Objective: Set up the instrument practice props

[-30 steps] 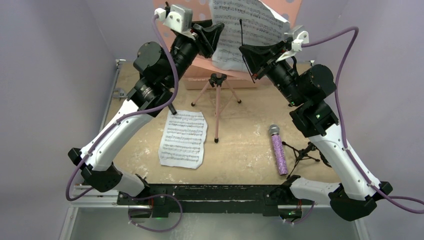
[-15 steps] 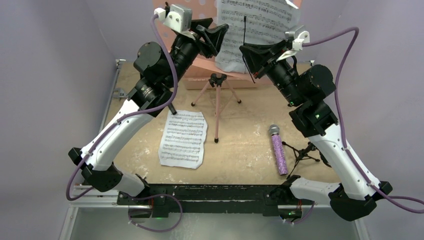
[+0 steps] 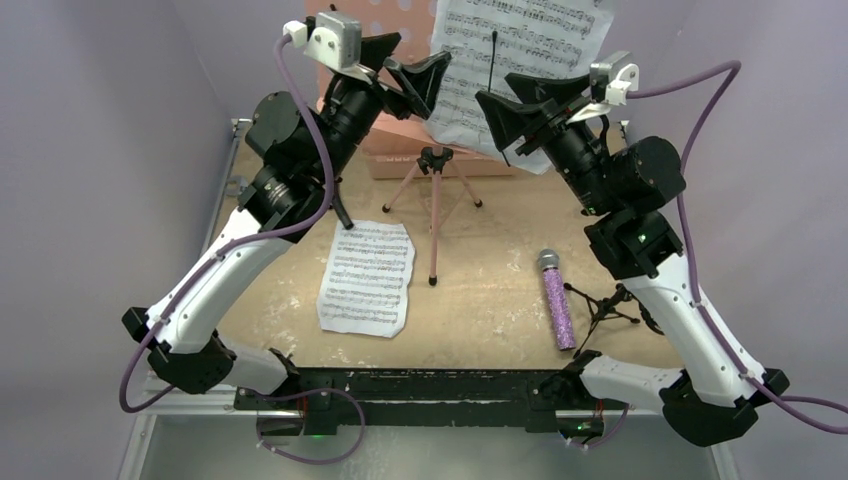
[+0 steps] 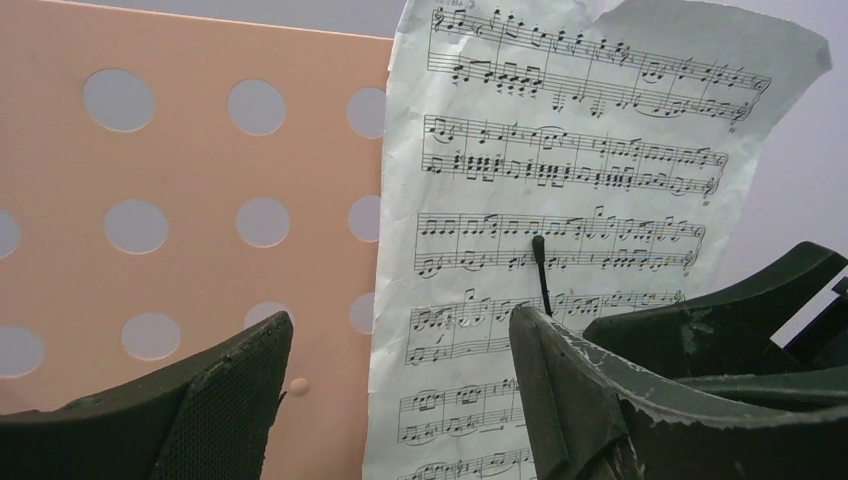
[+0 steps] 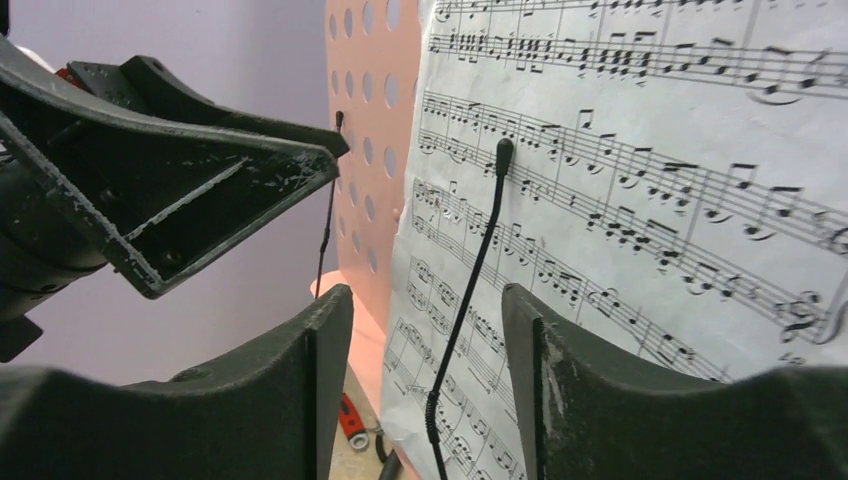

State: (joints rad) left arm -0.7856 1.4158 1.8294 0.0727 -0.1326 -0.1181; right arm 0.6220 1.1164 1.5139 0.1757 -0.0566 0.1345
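The pink perforated music stand (image 3: 434, 205) stands on tripod legs at the back of the table. One white sheet-music page (image 3: 520, 60) leans on its desk (image 4: 190, 210) under a thin black wire holder (image 4: 541, 275). My left gripper (image 3: 405, 65) is open just left of the page and holds nothing. The right gripper (image 3: 515, 98) is open in front of the page's lower part, its jaws on either side of the wire (image 5: 478, 270) without touching it. A second page (image 3: 366, 277) lies flat on the table. The purple microphone (image 3: 556, 300) lies beside the small black tripod (image 3: 610, 305).
A pink box (image 3: 400, 165) sits behind the stand's legs. A red-handled tool (image 5: 350, 420) lies on the table below the desk. Purple walls close in on both sides and the back. The two grippers are close together, the left gripper (image 5: 180, 190) filling the right wrist view's left side.
Both grippers have opened and let go of the page, which is still tilted and now rests on the stand. Both arms have drawn back slightly from it.
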